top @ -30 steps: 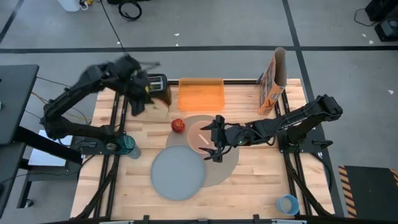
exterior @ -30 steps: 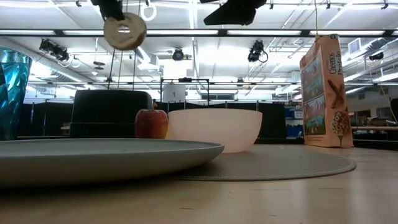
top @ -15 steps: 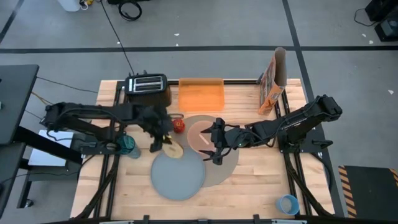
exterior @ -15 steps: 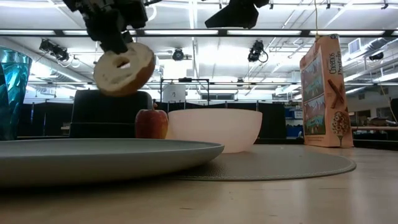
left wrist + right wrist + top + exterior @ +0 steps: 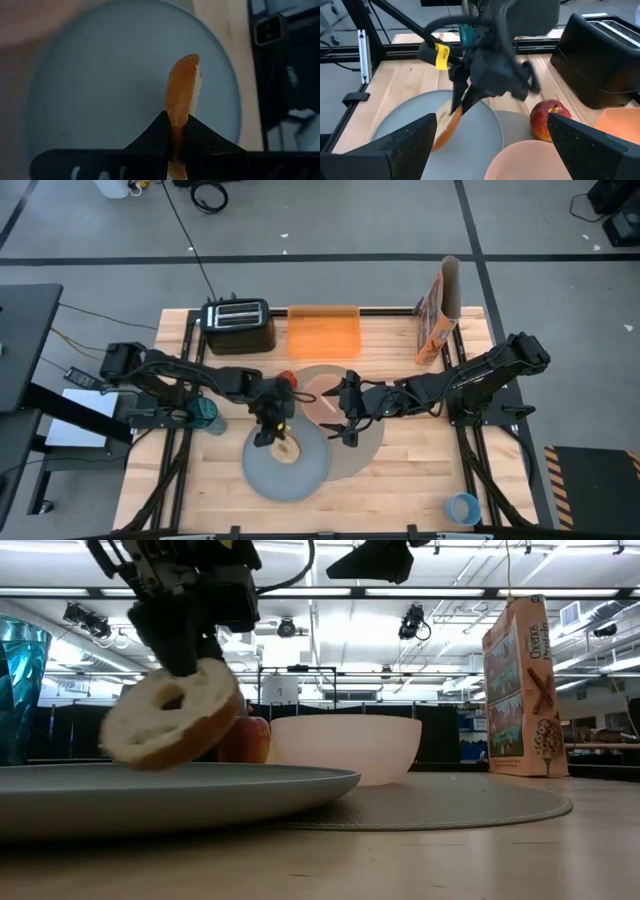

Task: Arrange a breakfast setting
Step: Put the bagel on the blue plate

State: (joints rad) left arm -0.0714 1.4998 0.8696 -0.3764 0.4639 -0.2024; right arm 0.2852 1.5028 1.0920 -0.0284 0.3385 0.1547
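Bagel (image 5: pixel 172 728) now hangs just above the grey plate (image 5: pixel 262 470), lower than half a second ago, pinched edgewise by the left gripper (image 5: pixel 176 145). Right gripper (image 5: pixel 343 408) remains over the pink bowl (image 5: pixel 345 748), fingers spread wide, holding nothing. Apple (image 5: pixel 548 119) stands beside the bowl.

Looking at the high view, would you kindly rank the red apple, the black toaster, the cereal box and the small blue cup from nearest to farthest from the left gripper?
From the left gripper, shut on the bagel over the grey plate:
1. Red apple, just behind it.
2. Black toaster, at the table's back left.
3. Cereal box at the back right and small blue cup at the front right: too close to call.
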